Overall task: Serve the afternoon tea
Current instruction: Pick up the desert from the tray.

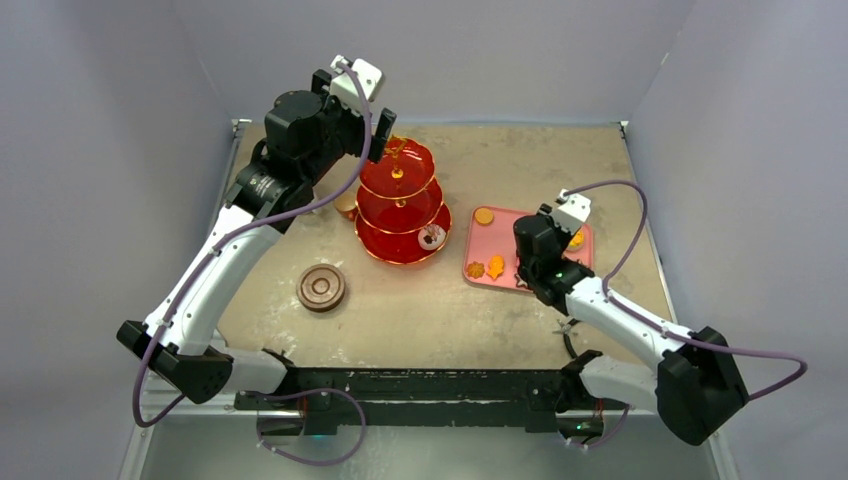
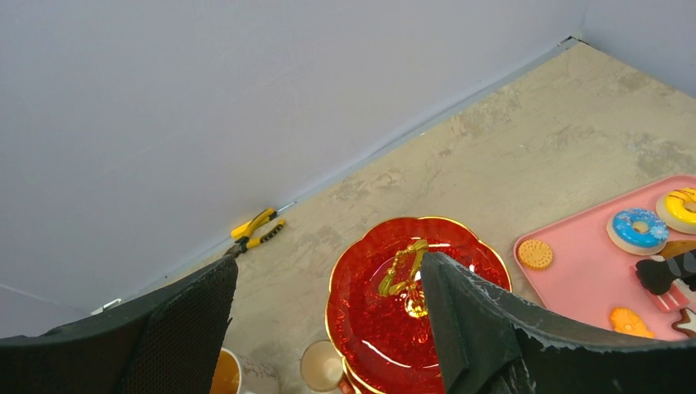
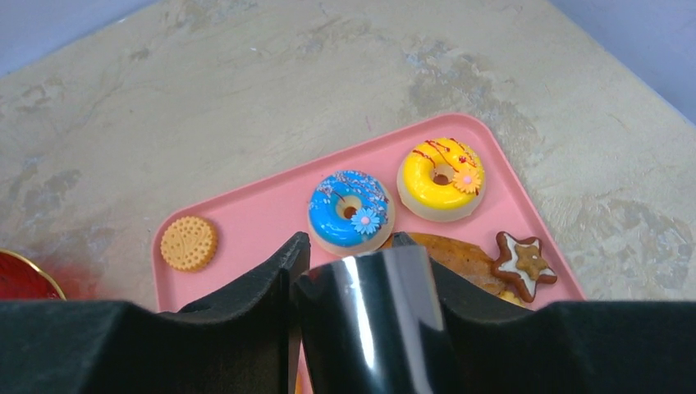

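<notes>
The red three-tier stand [image 1: 402, 205] with its gold handle [image 2: 402, 271] stands at the table's middle back. One pastry [image 1: 432, 237] lies on its bottom tier. My left gripper [image 2: 328, 263] hangs open over the top tier, its right finger beside the handle. A white mug of amber tea [image 2: 234, 373] and a small copper cup [image 2: 322, 365] sit just left of the stand. My right gripper [image 3: 351, 246] is shut on glossy black tongs [image 3: 369, 320] above the pink tray [image 3: 263, 213], right in front of a blue doughnut [image 3: 351, 209].
The tray also carries a yellow doughnut [image 3: 441, 176], a round biscuit [image 3: 189, 243], a star biscuit [image 3: 525, 264] and orange pastries [image 1: 495, 266]. Stacked brown saucers [image 1: 321, 288] sit front left. Yellow pliers [image 2: 256, 230] lie against the back wall.
</notes>
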Controlling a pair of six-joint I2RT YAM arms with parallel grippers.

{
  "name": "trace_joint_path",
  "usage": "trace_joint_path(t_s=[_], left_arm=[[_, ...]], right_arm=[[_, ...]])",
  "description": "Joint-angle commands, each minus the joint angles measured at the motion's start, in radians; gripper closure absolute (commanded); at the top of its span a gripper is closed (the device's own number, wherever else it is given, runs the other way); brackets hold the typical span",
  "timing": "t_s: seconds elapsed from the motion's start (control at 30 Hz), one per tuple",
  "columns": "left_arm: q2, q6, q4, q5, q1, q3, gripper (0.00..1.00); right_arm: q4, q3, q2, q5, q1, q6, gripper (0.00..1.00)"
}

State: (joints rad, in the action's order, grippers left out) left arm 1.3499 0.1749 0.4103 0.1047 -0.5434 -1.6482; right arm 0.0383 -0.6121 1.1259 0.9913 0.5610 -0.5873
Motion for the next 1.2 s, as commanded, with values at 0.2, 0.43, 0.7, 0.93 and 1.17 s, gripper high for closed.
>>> trace_joint_path(t_s=[0.2, 0.43, 0.7, 0.93, 1.17], left_arm=[[-0.014, -0.02, -0.011, -0.011, 0.007, -0.054, 0.19], [-0.015, -0.02, -0.011, -0.011, 0.007, -0.053, 0.19], [-0.019, -0.018, -0.011, -0.008, 0.007, -0.05, 0.19], [-0.023, -0.016, -0.01, -0.006, 0.007, -0.049, 0.19], [-0.022, -0.015, -0.008, -0.001, 0.007, -0.051, 0.19]], right_arm=[[-0.001, -0.08, -0.084, -0.053, 0.0, 0.05, 0.55], [-0.007, -0.052, -0.05, -0.08, -0.001, 0.026, 0.55], [0.013, -0.032, -0.002, -0.111, 0.0, 0.002, 0.54], [0.05, -0.018, 0.06, -0.118, 0.0, -0.008, 0.59], [0.059, -0.061, 0.011, -0.075, 0.0, 0.042, 0.94]])
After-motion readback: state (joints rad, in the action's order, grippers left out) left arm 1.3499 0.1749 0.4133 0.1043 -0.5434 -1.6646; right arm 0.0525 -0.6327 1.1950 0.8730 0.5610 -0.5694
